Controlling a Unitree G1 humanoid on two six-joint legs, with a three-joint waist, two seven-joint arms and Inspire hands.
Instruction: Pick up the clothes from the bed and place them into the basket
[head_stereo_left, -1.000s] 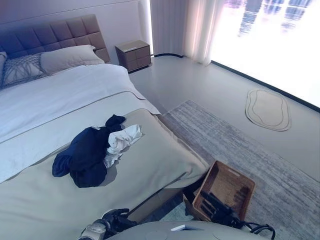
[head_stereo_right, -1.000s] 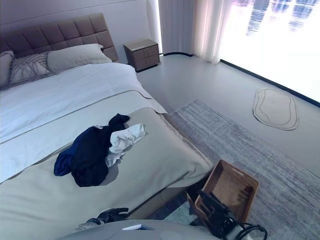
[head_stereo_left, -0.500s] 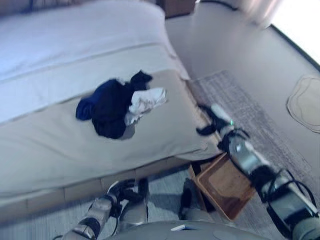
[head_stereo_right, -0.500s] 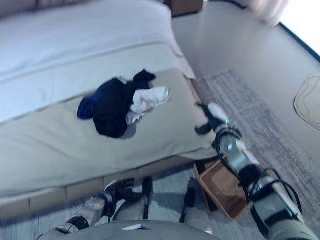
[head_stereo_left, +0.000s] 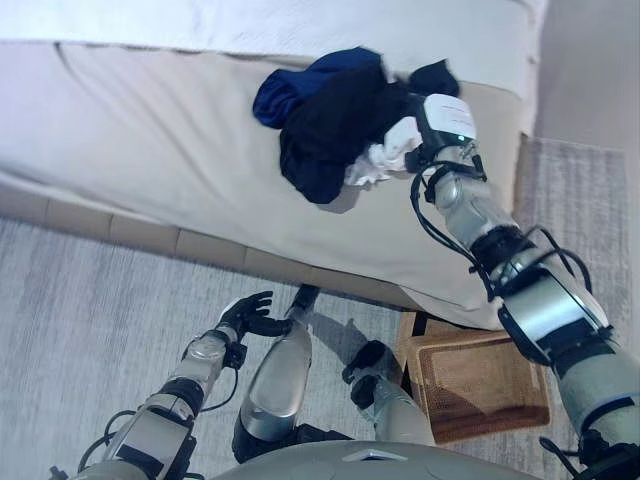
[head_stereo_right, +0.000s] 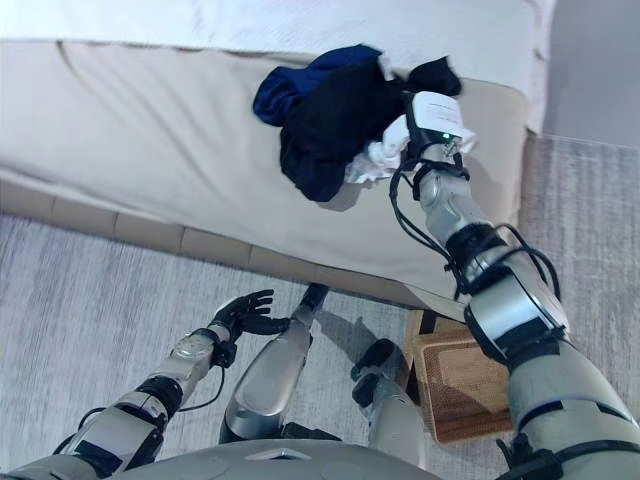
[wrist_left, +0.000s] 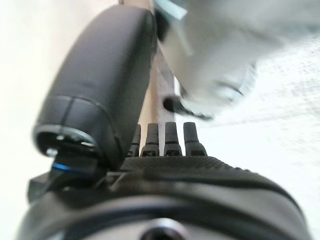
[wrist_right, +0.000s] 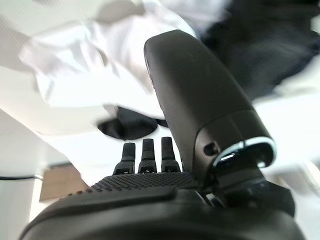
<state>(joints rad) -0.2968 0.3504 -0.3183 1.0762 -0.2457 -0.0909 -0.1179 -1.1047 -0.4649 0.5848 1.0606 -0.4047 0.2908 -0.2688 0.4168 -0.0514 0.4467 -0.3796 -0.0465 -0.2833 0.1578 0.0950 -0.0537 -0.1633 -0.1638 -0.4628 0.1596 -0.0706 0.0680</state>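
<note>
Nearest, low on the left, the left hand (head_stereo_left: 248, 314) hangs over the grey rug (head_stereo_left: 80, 300), its fingers loosely spread and holding nothing; its wrist view shows the fingers straight, with the robot's own leg and the floor blurred past them. To the right of the robot's legs, the wicker basket (head_stereo_left: 480, 375) stands on the floor, tucked against the foot corner of the bed (head_stereo_left: 150, 140), and nothing shows inside it. Farther out, the right arm reaches up from the lower right across the beige cover to the pile of clothes (head_stereo_left: 335, 125), which lies on the bed near its foot edge. The pile is a dark navy garment (head_stereo_left: 325, 135) heaped in folds, with a brighter blue part toward the left, a white cloth (head_stereo_left: 385, 160) bunched at its right side, and a small black piece (head_stereo_right: 437, 73) just beyond. The right hand (head_stereo_right: 428, 128) sits at the right edge of the pile, against the white cloth, with its white wrist housing uppermost. In its wrist view the thumb stands straight and the fingers point straight ahead, with the white cloth and the dark garment close in front of them; the fingers are not curled round either, so the hand is open and grips nothing. Beyond the pile, a white sheet (head_stereo_left: 250, 25) covers the far part of the bed.
</note>
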